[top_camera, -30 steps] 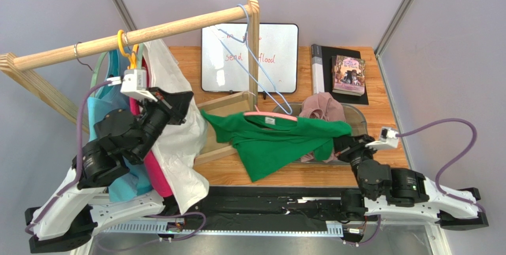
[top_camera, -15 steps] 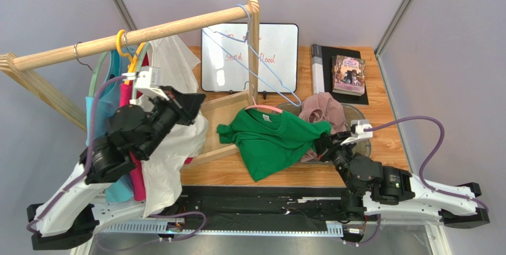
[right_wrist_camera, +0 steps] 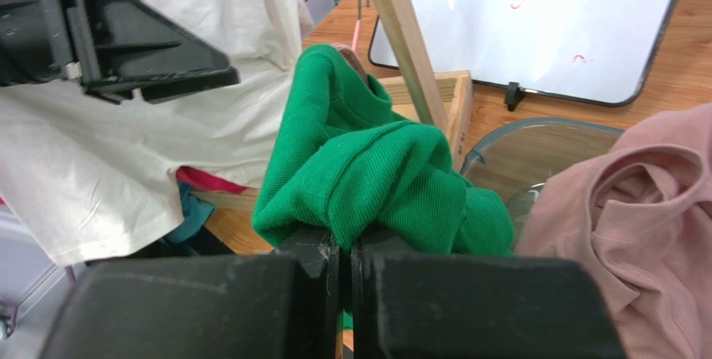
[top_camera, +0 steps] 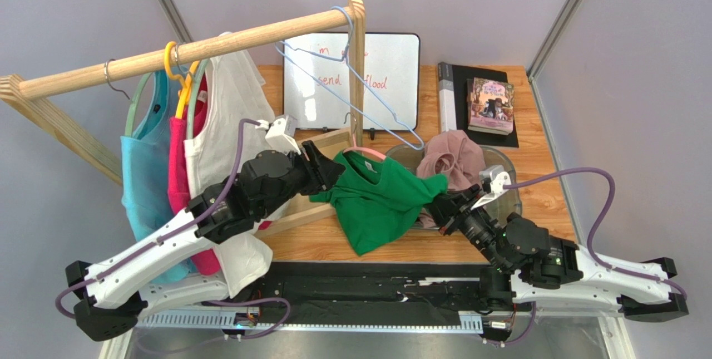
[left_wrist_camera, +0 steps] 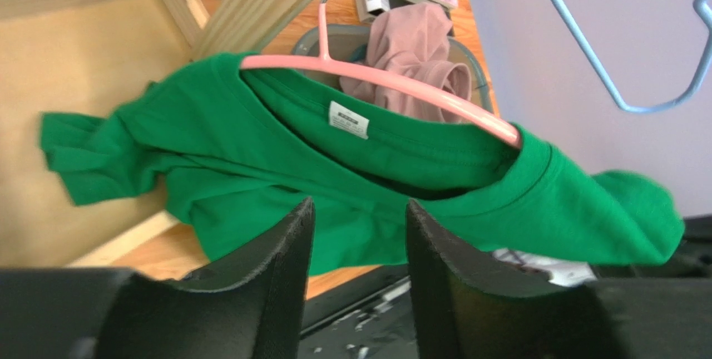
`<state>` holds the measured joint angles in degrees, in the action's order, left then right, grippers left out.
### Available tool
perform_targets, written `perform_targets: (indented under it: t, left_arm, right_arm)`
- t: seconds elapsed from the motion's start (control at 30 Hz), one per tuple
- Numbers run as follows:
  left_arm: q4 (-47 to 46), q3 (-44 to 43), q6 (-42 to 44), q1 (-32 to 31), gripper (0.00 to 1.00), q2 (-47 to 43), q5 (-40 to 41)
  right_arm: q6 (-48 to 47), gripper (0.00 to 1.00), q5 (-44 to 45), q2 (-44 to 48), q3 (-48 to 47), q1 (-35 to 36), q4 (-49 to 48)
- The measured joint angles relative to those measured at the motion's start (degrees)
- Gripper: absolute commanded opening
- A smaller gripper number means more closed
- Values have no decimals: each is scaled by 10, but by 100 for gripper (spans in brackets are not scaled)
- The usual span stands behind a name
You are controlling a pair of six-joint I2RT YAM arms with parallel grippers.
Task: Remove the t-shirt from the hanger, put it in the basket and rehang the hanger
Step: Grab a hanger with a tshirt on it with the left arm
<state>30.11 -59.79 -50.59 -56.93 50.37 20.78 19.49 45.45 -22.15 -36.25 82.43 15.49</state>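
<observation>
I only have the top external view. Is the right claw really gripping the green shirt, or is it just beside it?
Observer: It is gripping. The right wrist view shows the right claw shut on a bunched fold of the green t-shirt.
Operator: And the left claw, has it got hold of anything?
Observer: No. In the left wrist view the left claw is open, facing the collar where the pink hanger sits inside the shirt, and nothing is pinched between its fingers.
</observation>
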Motion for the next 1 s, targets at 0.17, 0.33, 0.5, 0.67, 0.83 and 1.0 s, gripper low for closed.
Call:
perform_targets:
  t: [0.17,0.33,0.5,0.67,0.83,1.0]
  left_arm:
    - [-43,37,-118,0,69,5,2]
    - [-59,35,-261,2,67,42,-2]
    - [-62,15,-361,3,59,104,-25]
    - [-75,18,-441,3,53,124,-44]
    - [-103,30,-481,3,37,127,-46]
    - [-151,54,-496,3,34,120,-47]
  right_arm:
    - [-14,0,-39,-1,11,0,-12]
    - [-20,0,-66,-1,16,0,-13]
    - [-26,0,-84,7,20,0,-12]
    - [-36,0,-101,13,25,0,-11]
    - [-41,0,-122,21,25,0,0]
    - [-42,0,-134,40,25,0,18]
